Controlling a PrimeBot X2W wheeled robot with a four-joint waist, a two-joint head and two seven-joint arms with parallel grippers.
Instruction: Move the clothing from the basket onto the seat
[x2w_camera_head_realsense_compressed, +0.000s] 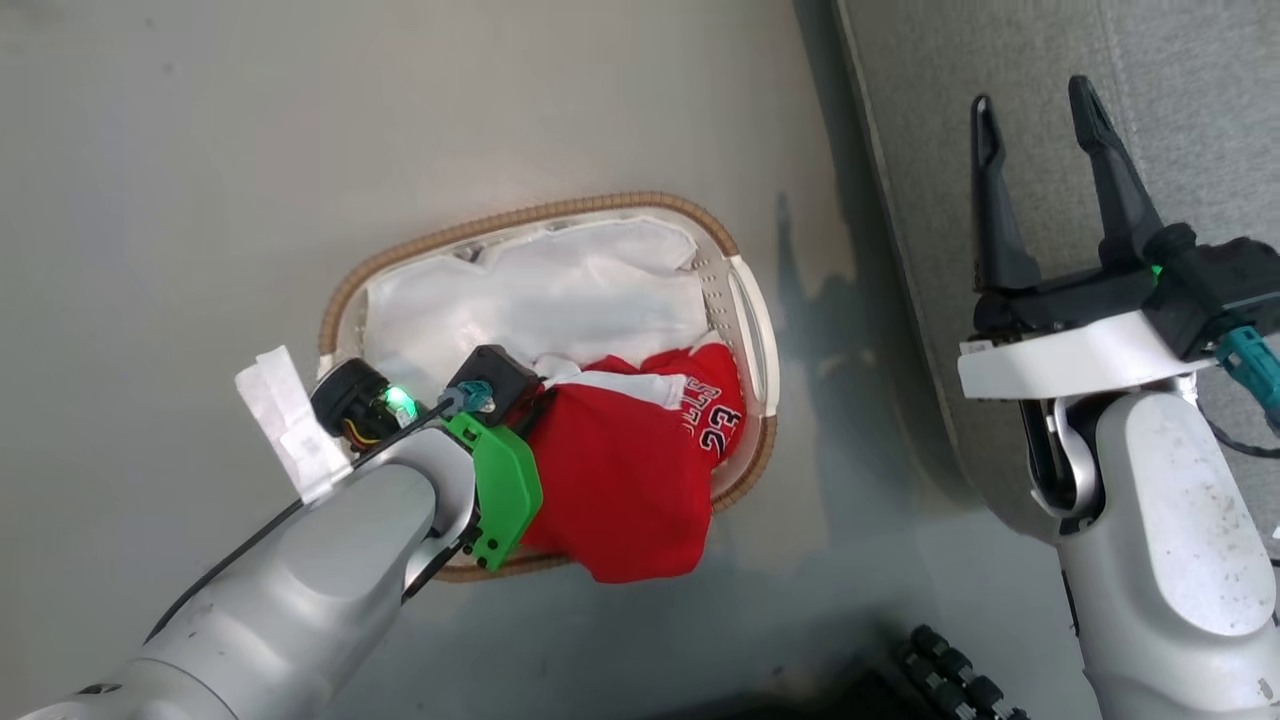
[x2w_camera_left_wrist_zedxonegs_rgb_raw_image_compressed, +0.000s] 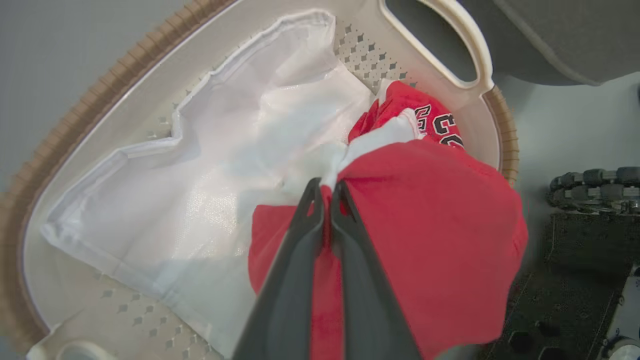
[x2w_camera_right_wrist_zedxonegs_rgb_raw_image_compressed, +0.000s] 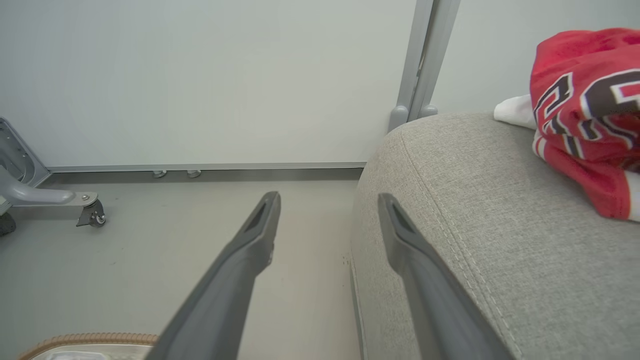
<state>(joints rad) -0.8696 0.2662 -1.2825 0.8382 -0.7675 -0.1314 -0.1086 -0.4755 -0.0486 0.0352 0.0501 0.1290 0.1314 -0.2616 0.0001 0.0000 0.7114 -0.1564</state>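
Note:
A red garment (x2w_camera_head_realsense_compressed: 625, 470) with white trim and "23" is bunched at the near right end of the basket (x2w_camera_head_realsense_compressed: 560, 208) and hangs over its rim. My left gripper (x2w_camera_left_wrist_zedxonegs_rgb_raw_image_compressed: 326, 187) is shut on a fold of this red garment (x2w_camera_left_wrist_zedxonegs_rgb_raw_image_compressed: 440, 225), right where it meets the white trim. A white sheet (x2w_camera_left_wrist_zedxonegs_rgb_raw_image_compressed: 200, 175) lines the basket (x2w_camera_left_wrist_zedxonegs_rgb_raw_image_compressed: 100, 85). My right gripper (x2w_camera_head_realsense_compressed: 1032, 100) stands open and holds nothing, over the left edge of the grey seat (x2w_camera_head_realsense_compressed: 1200, 100). In the right wrist view a second red lettered garment (x2w_camera_right_wrist_zedxonegs_rgb_raw_image_compressed: 585, 115) lies on the seat (x2w_camera_right_wrist_zedxonegs_rgb_raw_image_compressed: 500, 225), right of my right gripper (x2w_camera_right_wrist_zedxonegs_rgb_raw_image_compressed: 328, 200).
The basket stands on pale grey floor left of the seat. My dark wheeled base (x2w_camera_head_realsense_compressed: 950, 670) shows at the bottom, close to the basket's near right. A frame leg with a caster (x2w_camera_right_wrist_zedxonegs_rgb_raw_image_compressed: 55, 197) and a grey post (x2w_camera_right_wrist_zedxonegs_rgb_raw_image_compressed: 425, 60) stand by the far wall.

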